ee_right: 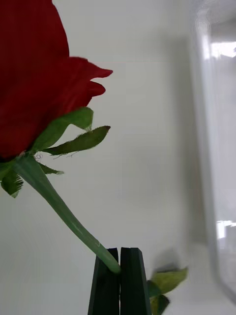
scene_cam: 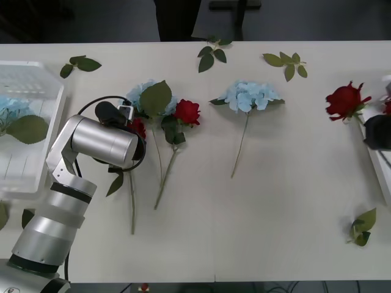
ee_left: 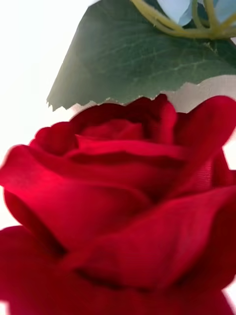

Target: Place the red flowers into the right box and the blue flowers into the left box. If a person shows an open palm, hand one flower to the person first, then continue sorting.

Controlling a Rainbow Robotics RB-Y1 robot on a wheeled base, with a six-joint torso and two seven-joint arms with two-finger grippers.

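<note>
Two black fingers (ee_right: 130,280) of the right hand (ee_right: 120,275) pinch a red rose (scene_cam: 346,101) stem beside the right box (ee_right: 216,147).

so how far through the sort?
Done: one blue flower lies in the left box. In hand: right gripper shut on a rose stem beside the right box. Left: two blues, two roses on the table; left gripper over one rose.

Probably a lab: bare white table (scene_cam: 293,201), dark floor (scene_cam: 91,21) behind.
</note>
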